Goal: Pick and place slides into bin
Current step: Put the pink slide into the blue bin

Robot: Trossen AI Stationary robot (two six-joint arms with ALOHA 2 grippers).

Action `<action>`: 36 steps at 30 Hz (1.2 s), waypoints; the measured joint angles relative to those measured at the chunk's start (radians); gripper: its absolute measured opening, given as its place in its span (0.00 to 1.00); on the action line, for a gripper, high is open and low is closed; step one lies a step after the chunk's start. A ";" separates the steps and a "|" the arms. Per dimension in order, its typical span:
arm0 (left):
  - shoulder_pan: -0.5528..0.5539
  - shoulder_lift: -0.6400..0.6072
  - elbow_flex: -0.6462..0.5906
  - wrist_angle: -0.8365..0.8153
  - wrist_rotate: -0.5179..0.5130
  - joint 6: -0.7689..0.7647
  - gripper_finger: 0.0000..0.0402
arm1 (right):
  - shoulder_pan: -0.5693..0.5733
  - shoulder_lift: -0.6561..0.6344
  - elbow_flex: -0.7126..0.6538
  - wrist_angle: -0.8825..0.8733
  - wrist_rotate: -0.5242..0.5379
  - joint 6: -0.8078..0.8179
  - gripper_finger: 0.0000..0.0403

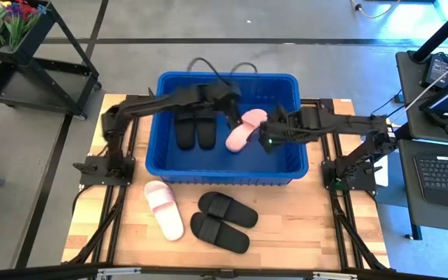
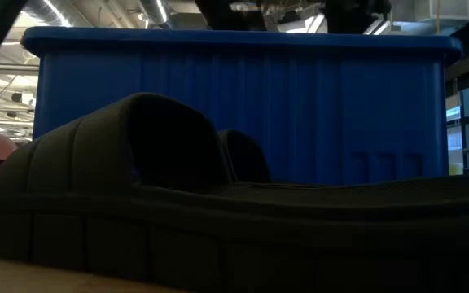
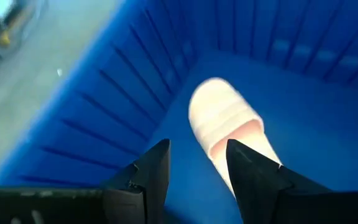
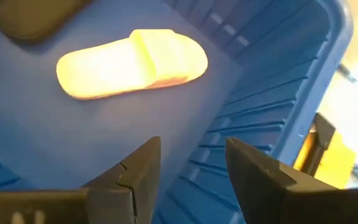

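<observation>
Low view is almost filled by a black slide (image 2: 218, 220) lying on the table right at the lens, with the blue bin (image 2: 234, 106) rising behind it. From above, that near black pair (image 1: 222, 220) and one pale slide (image 1: 164, 208) wait on the table in front of the bin. Inside the bin lie a black pair (image 1: 195, 131) and a pale slide (image 1: 240, 131). Both arms reach over the bin: left gripper (image 3: 197, 165) hangs above the pale slide with fingers apart and empty, and right gripper (image 4: 191, 165) hangs beside it, also apart and empty. The risk, I'd say: two arms crowded this close could knock wrists on the way out, or clip the bin's near wall.
</observation>
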 joint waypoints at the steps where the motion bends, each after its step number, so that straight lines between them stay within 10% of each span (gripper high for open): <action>1: -0.002 -0.025 0.000 0.002 0.000 0.019 0.38 | -0.022 0.000 0.000 0.020 -0.010 -0.027 0.45; 22: 0.030 -0.715 -0.727 0.204 0.000 -0.186 0.38 | -0.250 0.251 0.001 0.388 -0.183 -0.411 0.45; 36: 0.028 -0.838 -0.832 0.202 -0.001 -0.211 0.38 | -0.257 0.475 0.000 0.379 -0.150 -0.517 0.45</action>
